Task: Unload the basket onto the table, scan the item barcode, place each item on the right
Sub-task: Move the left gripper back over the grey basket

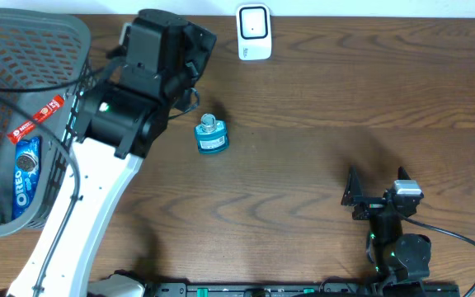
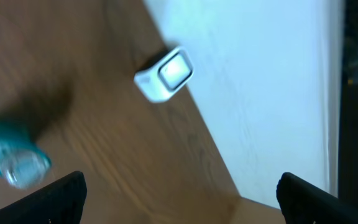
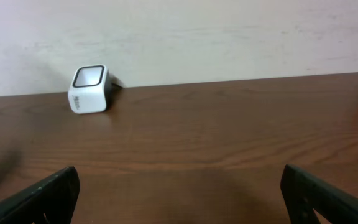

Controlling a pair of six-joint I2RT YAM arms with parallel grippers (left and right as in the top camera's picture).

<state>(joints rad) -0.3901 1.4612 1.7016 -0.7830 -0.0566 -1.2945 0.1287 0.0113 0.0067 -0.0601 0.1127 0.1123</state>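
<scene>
Shows the left fingers (image 2: 61,198) spread wide, with nothing held between them and nothing touching them. Hides them under the arm's black wrist housing in the overhead view.

Puts the teal bottle (image 1: 211,134) on the bench (image 1: 345,99), just beside the left-hand finger in the left wrist view, outside the gap and blurred. Cannot tell whether the bottle stands or lies. Makes out its teal body, label and silvery cap from overhead.

Places the white scanner (image 2: 165,74) ahead of the left fingers and beyond the bottle. Sets it at the bench's far edge by the pale wall (image 3: 229,31), with its dark-rimmed window tilted upward.

Shows the right fingers (image 3: 45,196) likewise wide apart and empty, well above the bench. Sets the scanner far ahead of them and off to their left, well apart.

From overhead, puts the bottle between the two pairs of fingers, near the left pair and well apart from the right.

Sets a grey mesh basket (image 1: 48,33) on the opposite side of the left arm from the bottle, well apart from the right fingers. Shows a blue Oreo pack (image 1: 25,177) and a red packet (image 1: 35,120) lying inside it.
</scene>
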